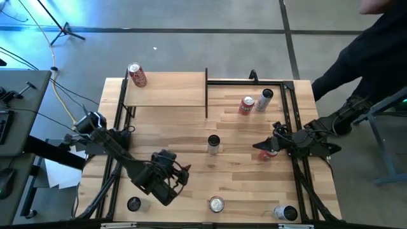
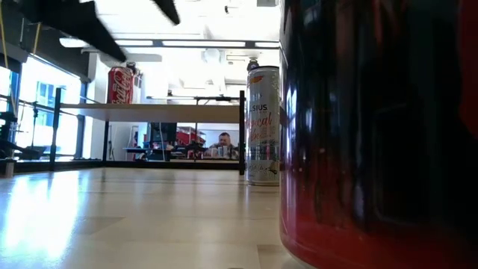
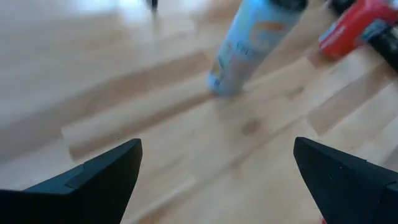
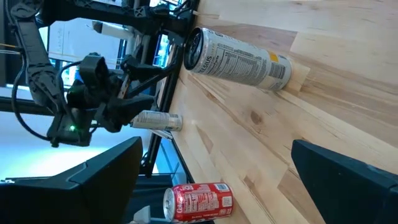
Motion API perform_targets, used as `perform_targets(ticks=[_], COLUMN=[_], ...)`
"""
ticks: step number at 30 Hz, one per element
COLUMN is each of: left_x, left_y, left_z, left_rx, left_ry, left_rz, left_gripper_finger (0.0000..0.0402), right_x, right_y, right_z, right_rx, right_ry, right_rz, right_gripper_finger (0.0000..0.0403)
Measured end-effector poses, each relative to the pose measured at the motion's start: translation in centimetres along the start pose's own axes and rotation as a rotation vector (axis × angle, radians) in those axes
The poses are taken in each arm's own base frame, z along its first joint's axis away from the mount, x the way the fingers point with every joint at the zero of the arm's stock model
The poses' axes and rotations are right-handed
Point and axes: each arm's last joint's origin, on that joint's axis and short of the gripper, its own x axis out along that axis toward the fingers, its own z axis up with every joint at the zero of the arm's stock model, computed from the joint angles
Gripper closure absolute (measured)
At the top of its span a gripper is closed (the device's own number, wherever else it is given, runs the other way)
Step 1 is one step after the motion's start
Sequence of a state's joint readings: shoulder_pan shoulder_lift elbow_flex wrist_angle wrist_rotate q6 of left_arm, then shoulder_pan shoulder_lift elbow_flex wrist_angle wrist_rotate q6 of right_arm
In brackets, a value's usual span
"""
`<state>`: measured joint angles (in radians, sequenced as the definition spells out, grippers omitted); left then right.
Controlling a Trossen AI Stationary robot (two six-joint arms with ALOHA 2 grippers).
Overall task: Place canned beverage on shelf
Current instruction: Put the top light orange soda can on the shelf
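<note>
The shelf [image 1: 168, 89], a pale board on black posts, stands at the table's far left and carries a red can [image 1: 137, 75] upright on its far left corner. A tall silver can [image 1: 213, 144] stands upright at mid-table. My left gripper [image 1: 183, 175] hovers open near and left of it, pointing at it [image 3: 239, 50] with nothing between its fingers. My right gripper [image 1: 262, 147] waits open at the right. A red can [image 1: 271, 153] sits just by that gripper on the near side. In the right wrist view, nothing lies between the open fingers [image 4: 214, 180].
Two cans, a red one [image 1: 247, 105] and a white-and-black one [image 1: 264, 100], stand at the far right. Three more stand along the near edge [image 1: 217, 204], [image 1: 285, 212], [image 1: 133, 204]. Black frame rails [image 1: 292, 114] border the table. A person [image 1: 356, 57] is beyond the far right corner.
</note>
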<state>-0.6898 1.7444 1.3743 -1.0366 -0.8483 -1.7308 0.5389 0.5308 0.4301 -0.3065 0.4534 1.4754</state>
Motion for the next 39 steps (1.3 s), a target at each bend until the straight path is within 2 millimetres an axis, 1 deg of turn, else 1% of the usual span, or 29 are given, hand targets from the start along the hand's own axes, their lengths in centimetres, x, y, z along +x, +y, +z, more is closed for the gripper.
perform_targets(ticks=[4, 9, 14, 19, 23, 29, 39], left_x=[0.3, 2.1, 4.9, 6.9, 8.3, 10.1, 11.6], left_y=[-1.0, -2.4, -3.5, -4.3, -4.9, -5.1, -4.8], left_z=[0.2, 0.3, 0.5, 1.9, 3.4, 5.2, 6.9], left_rx=[0.093, 0.195, 0.236, 0.262, 0.302, 0.317, 0.308], left_ry=[-0.143, -0.254, -0.266, -0.245, -0.187, -0.132, -0.123], left_rz=[-0.034, -0.038, -0.021, -0.025, -0.068, -0.109, -0.096], left_gripper_finger=[0.0002, 0.0002, 0.0002, 0.0002, 0.0002, 0.0002, 0.0002], right_x=[0.0, 0.0, 0.0, 0.0, 0.0, 0.0, 0.0], right_y=[0.0, 0.0, 0.0, 0.0, 0.0, 0.0, 0.0], right_z=[0.0, 0.0, 0.0, 0.0, 0.0, 0.0, 0.0], right_rx=[-0.001, -0.002, -0.002, -0.002, -0.001, -0.002, -0.002], right_ry=[0.001, 0.001, 0.0, 0.001, 0.0, 0.001, 0.001], right_rz=[-0.003, -0.003, -0.003, -0.003, -0.003, -0.003, -0.003], right_gripper_finger=[0.0003, 0.0003, 0.0003, 0.0003, 0.0003, 0.0003, 0.0003])
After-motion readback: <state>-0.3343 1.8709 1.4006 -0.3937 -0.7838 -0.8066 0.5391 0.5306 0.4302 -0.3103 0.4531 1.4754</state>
